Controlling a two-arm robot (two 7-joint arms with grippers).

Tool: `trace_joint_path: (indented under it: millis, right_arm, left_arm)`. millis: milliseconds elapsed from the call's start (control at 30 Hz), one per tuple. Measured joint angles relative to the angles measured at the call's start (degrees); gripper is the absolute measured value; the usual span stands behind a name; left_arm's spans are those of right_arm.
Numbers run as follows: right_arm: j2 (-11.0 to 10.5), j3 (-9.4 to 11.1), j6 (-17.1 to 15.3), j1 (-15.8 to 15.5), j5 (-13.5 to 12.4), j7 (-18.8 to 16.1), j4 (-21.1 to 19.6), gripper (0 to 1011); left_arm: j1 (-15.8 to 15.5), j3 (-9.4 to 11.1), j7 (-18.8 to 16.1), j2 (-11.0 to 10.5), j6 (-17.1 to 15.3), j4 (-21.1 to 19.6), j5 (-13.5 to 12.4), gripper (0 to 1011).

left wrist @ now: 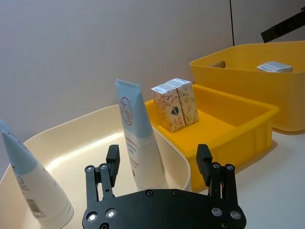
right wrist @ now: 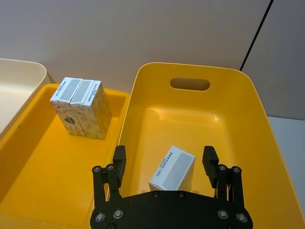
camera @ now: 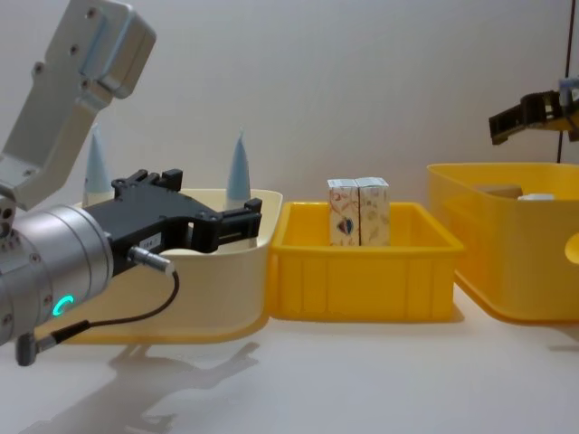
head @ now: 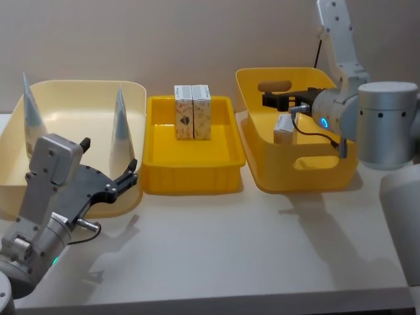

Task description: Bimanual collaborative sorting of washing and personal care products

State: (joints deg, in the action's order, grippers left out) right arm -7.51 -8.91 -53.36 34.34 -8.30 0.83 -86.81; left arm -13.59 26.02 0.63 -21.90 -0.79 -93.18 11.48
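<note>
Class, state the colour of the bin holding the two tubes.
The bin is cream, clearest in the head view.

Between left tube and right tube, the cream bin lies open.

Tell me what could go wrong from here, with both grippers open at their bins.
1. The left gripper, fingers open, sits close to the nearer tube, which stands on its cap in the cream bin; a nudge could topple it.
2. The right gripper hangs open above the lone box in the handled yellow bin. The box lies skewed to the fingers, so closing may pinch its corners and twist it.
</note>
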Motion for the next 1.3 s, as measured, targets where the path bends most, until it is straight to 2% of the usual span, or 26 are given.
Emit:
trace_joint_path:
  millis: [333,500,567,733,767,967,1167,1300]
  right_arm:
    - [0.0,0.0,-0.3,0.0,-0.1,-0.2,0.4,1001]
    - [0.1,0.0,-0.4,0.0,-0.1,-0.2,0.5,1001]
    - [0.1,0.0,-0.4,0.0,-0.1,-0.3,0.5,1001]
    - [0.1,0.0,-0.5,0.0,-0.2,-0.3,0.6,1001]
    - [0.1,0.0,-0.5,0.0,-0.2,-0.3,0.6,1001]
    - [0.1,0.0,-0.5,0.0,-0.2,-0.3,0.6,1001]
    - [0.1,0.0,-0.5,0.0,-0.2,-0.3,0.7,1001]
    - [0.1,0.0,-0.5,0.0,-0.2,-0.3,0.7,1001]
  left_arm:
    - [-1.0,-0.1,0.3,0.1,0.0,0.1,-0.3,1002]
    - [-4.0,-0.1,1.6,0.7,0.2,1.1,-0.7,1002]
    - [-6.2,0.0,2.5,1.3,0.4,2.4,-0.8,1002]
    - [-12.1,0.2,4.5,3.4,1.3,6.7,-0.9,1003]
    - [-12.1,0.2,4.5,3.4,1.3,6.7,-0.9,1003]
    - [-17.5,0.4,6.5,6.0,1.8,12.0,-0.8,1002]
    - [-20.3,0.3,7.7,7.6,1.7,15.0,-0.3,1002]
    - [-21.0,0.2,8.2,8.1,1.3,15.6,-0.1,1003]
